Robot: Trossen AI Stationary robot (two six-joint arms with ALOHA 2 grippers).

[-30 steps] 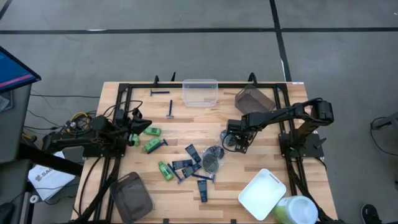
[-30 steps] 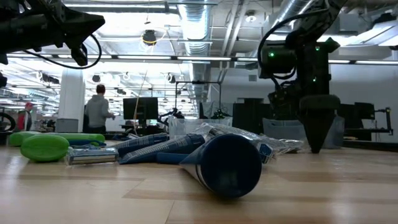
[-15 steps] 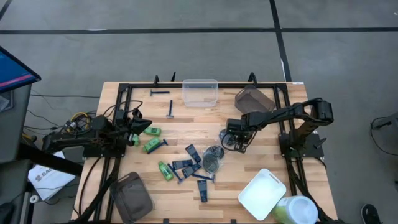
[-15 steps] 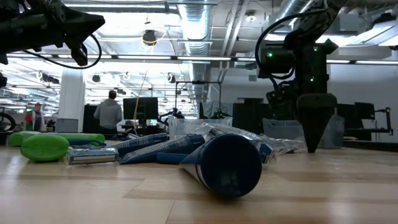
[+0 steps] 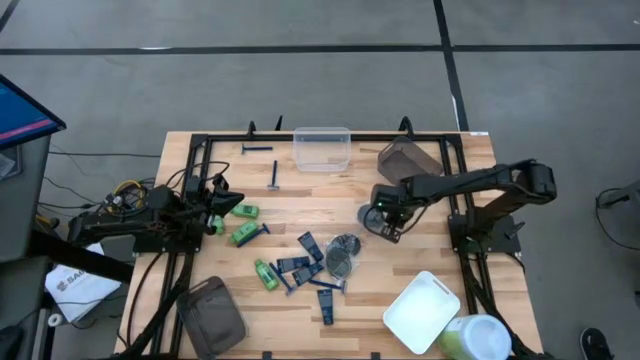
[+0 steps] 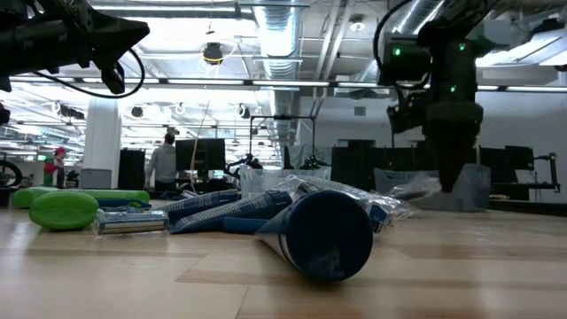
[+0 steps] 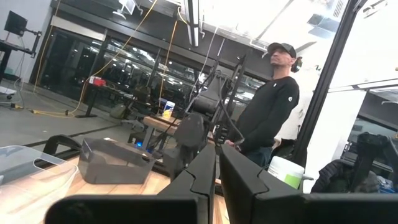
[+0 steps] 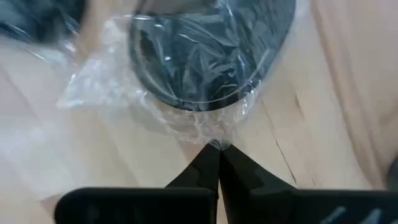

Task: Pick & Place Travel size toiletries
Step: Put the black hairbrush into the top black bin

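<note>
The toiletries lie in mid-table: green mini bottles (image 5: 243,233), navy tubes (image 5: 305,262), blue razors (image 5: 275,176) and a round greyish disc (image 5: 342,253). My right gripper (image 5: 381,219) is right of that heap, shut on the clear wrapper of another round disc (image 8: 208,50). The low view shows this gripper (image 6: 450,182) above the table with the wrapper (image 6: 415,188) beside it. My left gripper (image 5: 215,212) waits shut at the table's left, near a green bottle (image 5: 245,211). Its fingers (image 7: 202,171) hold nothing. My right gripper pinches the crumpled edge of the clear wrapper (image 8: 214,144) between its two fingertips. The fingers point down from above. The dark disc hangs in the wrapper below the fingers, off the wood.
A clear tub (image 5: 322,147) and a grey-brown tub (image 5: 408,158) stand at the far edge. Another grey-brown tub (image 5: 212,312) is near left. A white tub (image 5: 421,312) and a pale-lidded green container (image 5: 475,338) are near right. A person (image 7: 270,106) stands beyond the table.
My right gripper has risen from the table and moved a little toward the right edge. It has taken the wrapped disc up off the wood with it.
</note>
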